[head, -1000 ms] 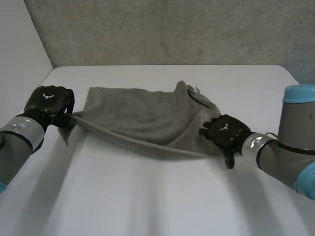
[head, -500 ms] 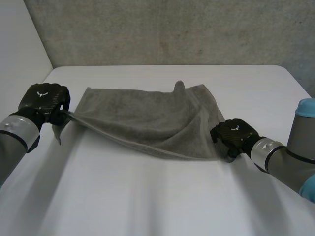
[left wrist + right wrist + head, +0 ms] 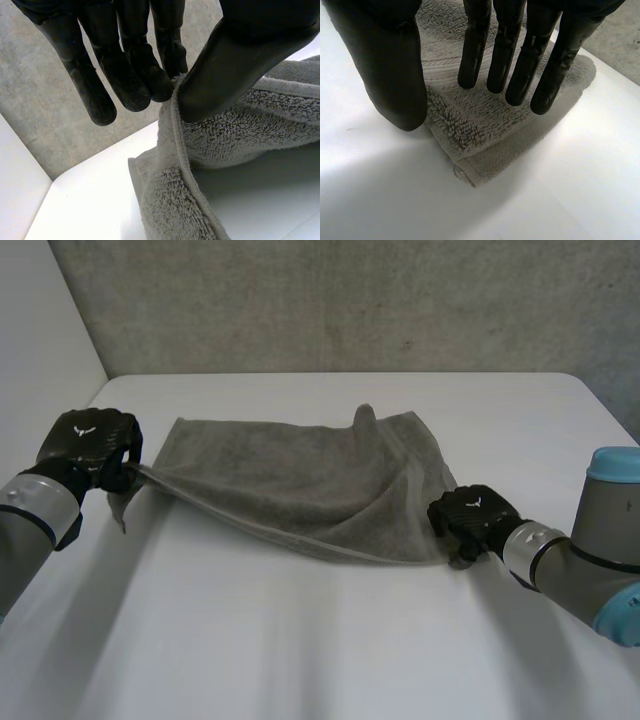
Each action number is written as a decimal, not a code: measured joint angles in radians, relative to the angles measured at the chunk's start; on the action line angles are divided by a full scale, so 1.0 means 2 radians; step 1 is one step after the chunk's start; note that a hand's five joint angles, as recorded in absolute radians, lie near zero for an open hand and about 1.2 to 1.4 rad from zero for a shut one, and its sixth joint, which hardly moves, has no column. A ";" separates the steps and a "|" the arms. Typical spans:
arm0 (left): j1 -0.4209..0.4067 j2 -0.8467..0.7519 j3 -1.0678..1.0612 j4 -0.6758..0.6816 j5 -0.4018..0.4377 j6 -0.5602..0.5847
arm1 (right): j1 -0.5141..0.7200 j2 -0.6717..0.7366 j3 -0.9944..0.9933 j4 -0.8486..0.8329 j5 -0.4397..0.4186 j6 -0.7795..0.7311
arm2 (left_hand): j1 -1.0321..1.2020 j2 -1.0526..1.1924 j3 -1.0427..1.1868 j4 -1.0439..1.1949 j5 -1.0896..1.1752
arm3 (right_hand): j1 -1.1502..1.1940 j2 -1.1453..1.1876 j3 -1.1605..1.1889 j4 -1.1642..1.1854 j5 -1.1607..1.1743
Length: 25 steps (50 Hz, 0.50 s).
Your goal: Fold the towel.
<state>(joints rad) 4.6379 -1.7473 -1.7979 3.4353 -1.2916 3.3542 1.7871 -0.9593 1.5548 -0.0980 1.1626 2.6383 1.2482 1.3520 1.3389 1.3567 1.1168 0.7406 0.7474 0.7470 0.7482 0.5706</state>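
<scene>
A grey towel (image 3: 300, 480) lies spread across the middle of the white table (image 3: 300, 650), with a small bump at its far edge. My left hand (image 3: 90, 445) holds the towel's left near corner a little above the table. In the left wrist view the thumb (image 3: 235, 65) pinches the towel's hem (image 3: 175, 145) against the fingers (image 3: 135, 75). My right hand (image 3: 470, 518) is at the towel's right near corner. There the towel corner (image 3: 470, 127) lies flat on the table under the palm, between the thumb (image 3: 390, 65) and the straight fingers (image 3: 520, 60), which stand apart.
A grey wall (image 3: 350, 300) rises behind the table's far edge. A white side wall (image 3: 40, 330) stands at the left. Bare tabletop stretches in front of the towel toward me.
My right hand has come down onto the towel's corner, and the folded-over right part has partly flattened out. My left hand has shifted slightly left, keeping its pinch.
</scene>
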 measured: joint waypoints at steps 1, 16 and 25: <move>0.000 0.000 0.000 0.000 0.000 0.000 | 0.000 0.001 -0.001 -0.001 0.000 0.000 | 0.000 0.000 0.000 0.000 0.000 | 0.001 0.001 0.001 0.001 0.000; 0.000 0.000 0.000 0.000 0.000 -0.008 | 0.001 0.017 -0.024 -0.003 0.005 0.000 | -0.001 0.000 0.000 0.000 0.000 | 0.010 0.008 0.009 0.010 0.006; 0.000 0.000 0.000 0.001 0.000 -0.008 | 0.003 0.025 -0.037 -0.002 0.006 0.000 | -0.001 0.000 0.000 0.000 0.000 | 0.145 0.134 0.130 0.131 0.134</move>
<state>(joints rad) 4.6388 -1.7475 -1.7977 3.4374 -1.2916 3.3376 1.7925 -0.9089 1.4816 -0.1027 1.1754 2.6391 1.2469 1.3520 1.3390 1.3569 1.1168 1.0312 1.0149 1.0078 1.0106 0.8386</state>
